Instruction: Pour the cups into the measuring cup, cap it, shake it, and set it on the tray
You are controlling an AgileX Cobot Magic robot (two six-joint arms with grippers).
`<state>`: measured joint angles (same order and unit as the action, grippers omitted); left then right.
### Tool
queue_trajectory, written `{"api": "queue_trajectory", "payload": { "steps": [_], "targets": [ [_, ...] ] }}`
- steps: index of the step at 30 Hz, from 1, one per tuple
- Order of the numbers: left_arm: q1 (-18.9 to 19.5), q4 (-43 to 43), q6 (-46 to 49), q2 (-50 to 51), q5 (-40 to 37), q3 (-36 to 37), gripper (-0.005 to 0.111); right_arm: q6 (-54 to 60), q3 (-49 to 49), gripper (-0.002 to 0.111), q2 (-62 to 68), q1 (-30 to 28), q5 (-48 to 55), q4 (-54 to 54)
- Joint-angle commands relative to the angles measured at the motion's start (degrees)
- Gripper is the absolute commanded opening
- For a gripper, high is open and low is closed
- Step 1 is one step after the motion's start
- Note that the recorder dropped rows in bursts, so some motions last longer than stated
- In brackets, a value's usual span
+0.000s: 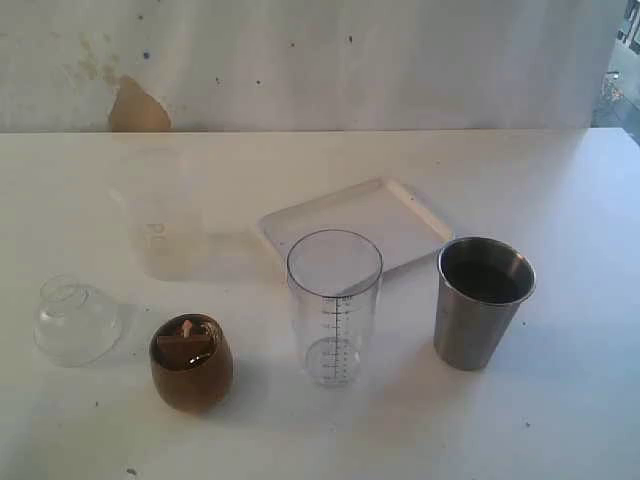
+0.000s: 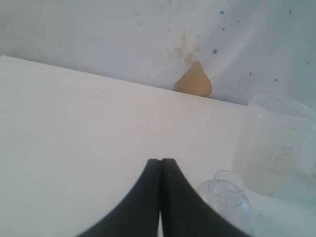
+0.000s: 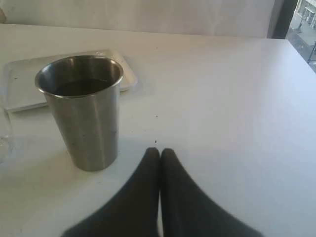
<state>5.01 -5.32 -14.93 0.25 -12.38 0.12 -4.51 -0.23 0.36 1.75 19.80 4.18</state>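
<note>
Saw a brown wooden cup [image 1: 192,365], a grey steel tumbler [image 1: 482,305], black graduation lines down the clear measuring cup [image 1: 334,310], a white tray [image 1: 400,215] on a white table [image 1: 560,420].

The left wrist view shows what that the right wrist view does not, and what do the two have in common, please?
Only the left wrist view shows the left claw, shut, with the clear dome-shaped lid and the frosted plastic cup beyond it, and a brown wall patch. Only the right wrist view shows the right claw, also shut, the steel tumbler standing upright, and the tray behind it. Both share the white table and the pale wall behind it.
</note>
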Motion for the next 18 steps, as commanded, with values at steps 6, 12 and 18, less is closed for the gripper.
{"api": "queue_trajectory", "payload": {
  "steps": [6,12,18],
  "targets": [
    [0.0,-0.1,3.8,-0.2,0.7,-0.1,0.0,-0.3,0.2,0.0,-0.4,0.1,-0.2,0.3],
    [0.0,-0.1,4.9,-0.2,1.3,-0.1,0.0,-0.3,0.2,0.0,-0.4,0.1,-0.2,0.3],
    [0.0,0.9,-1.4,-0.2,28.3,-0.1,0.0,-0.3,0.2,0.0,-0.4,0.1,-0.2,0.3]
  ]
}}
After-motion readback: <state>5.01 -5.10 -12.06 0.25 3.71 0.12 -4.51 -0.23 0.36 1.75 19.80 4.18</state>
